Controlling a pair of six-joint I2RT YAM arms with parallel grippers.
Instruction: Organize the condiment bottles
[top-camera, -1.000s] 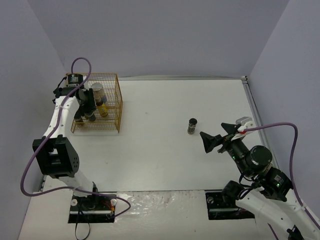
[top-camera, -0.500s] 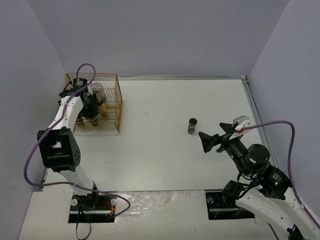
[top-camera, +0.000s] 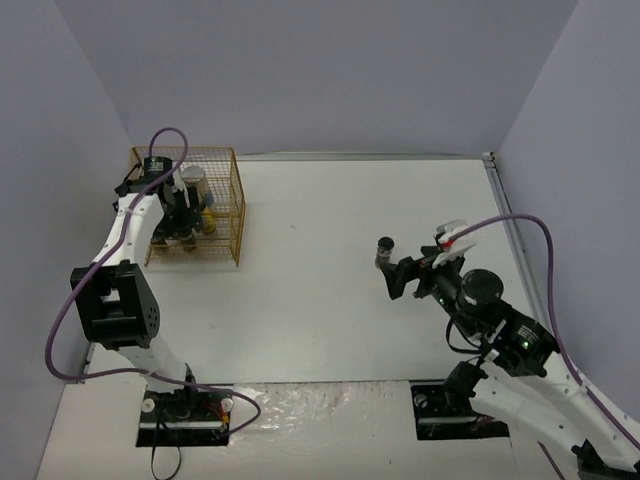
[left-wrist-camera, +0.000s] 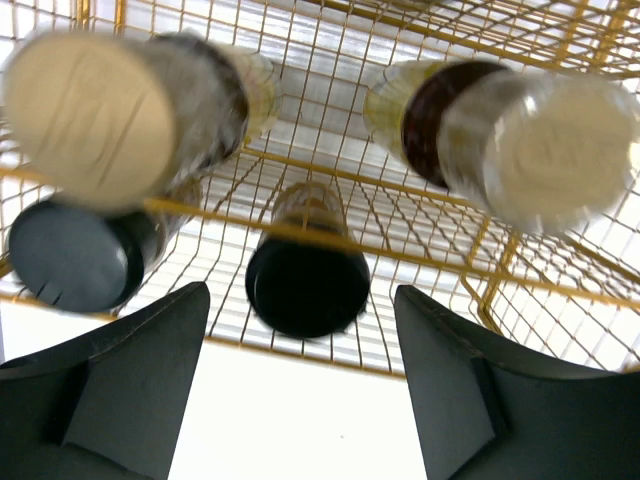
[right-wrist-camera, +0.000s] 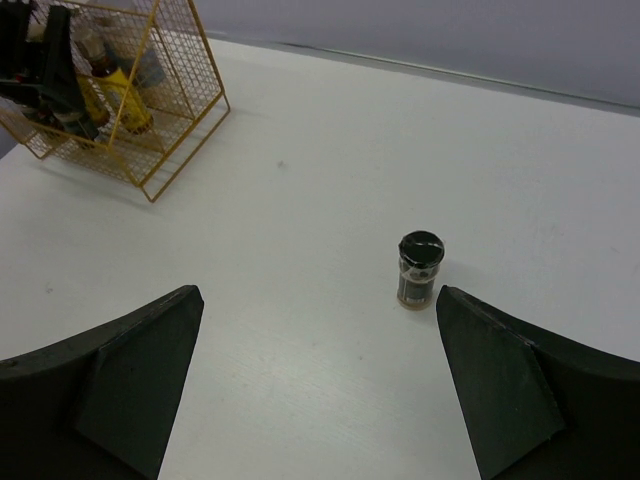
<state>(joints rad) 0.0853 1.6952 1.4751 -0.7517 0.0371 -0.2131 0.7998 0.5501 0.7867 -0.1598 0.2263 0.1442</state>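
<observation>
The white surface (top-camera: 320, 210) was seen to carry a yellow wire rack (top-camera: 238, 205) at its far left. Most of the condiment bottles (top-camera: 197, 188) were gathered inside it. The left hand (left-wrist-camera: 300, 310) was held at the rack with its fingers spread wide and nothing gripped between them. The right hand (right-wrist-camera: 318, 295) was likewise spread wide and empty. It was pointed at one short dark jar (right-wrist-camera: 420, 270), which stood upright and alone on the surface right of centre, well apart from the rack.

The step in hand was therefore judged to be the fetching of this one stray jar. For the next move, the right hand would need to be brought forward until the jar stood between its fingers. It would then need to be closed on the body below the lid, so that the jar could be lifted without being tipped. A long carry to the rack, or a handover to the left arm, was thought likely to be required.

One rack and two hands were noted. Two taller pale jars (left-wrist-camera: 545, 150) with silver lids were counted in the rack. Of the slim yellow bottles (left-wrist-camera: 435, 115), one brown cap was made out clearly, while a second could not be confirmed behind the lids. Three short black-lidded jars (left-wrist-camera: 307, 288) were counted: two in the rack and one outside it.
</observation>
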